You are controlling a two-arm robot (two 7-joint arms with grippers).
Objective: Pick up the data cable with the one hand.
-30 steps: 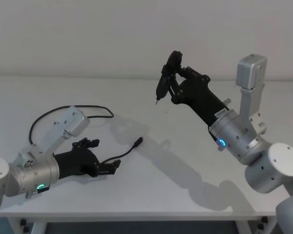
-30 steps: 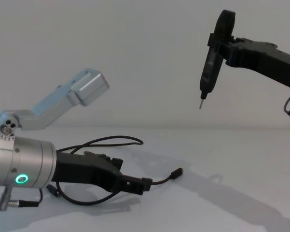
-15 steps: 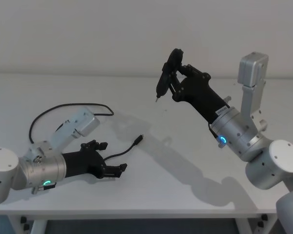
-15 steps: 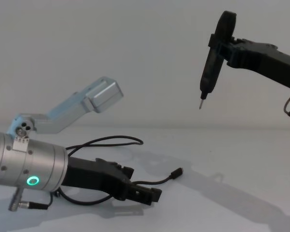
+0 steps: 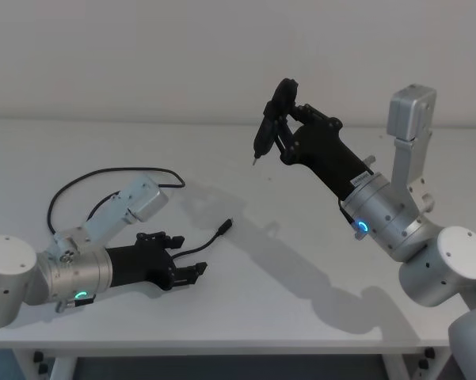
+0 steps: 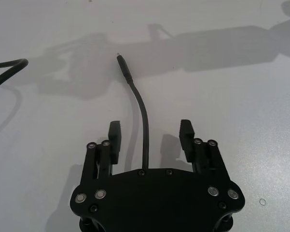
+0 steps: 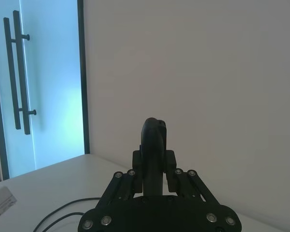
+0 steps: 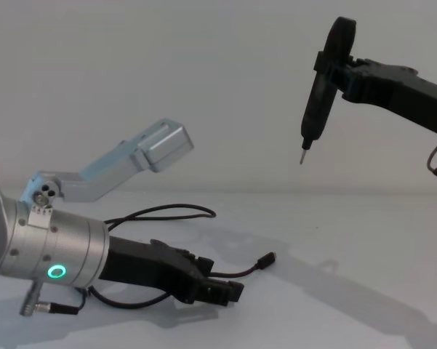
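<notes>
The thin data cable (image 6: pixel 145 130), likely light and bendy, is best pinched between the left gripper's (image 6: pixel 150 133) wide jaws, near left. A tool (image 8: pixel 316 102) is clamped by the right gripper (image 8: pixel 333 64), high up.

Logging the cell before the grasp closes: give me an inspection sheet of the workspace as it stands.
surface: white table.
job's things: data cable lying loose on the table, one plug end free.
clutter: pale item with a printed label on the table.
end effectors: left end effector low, open, straddling the cable without touching it; right end effector raised, shut on a black pen-like tool, tip down.
cables: short wrist wire under the left wrist.
surroundings: plain wall; glass door with dark handle.
</notes>
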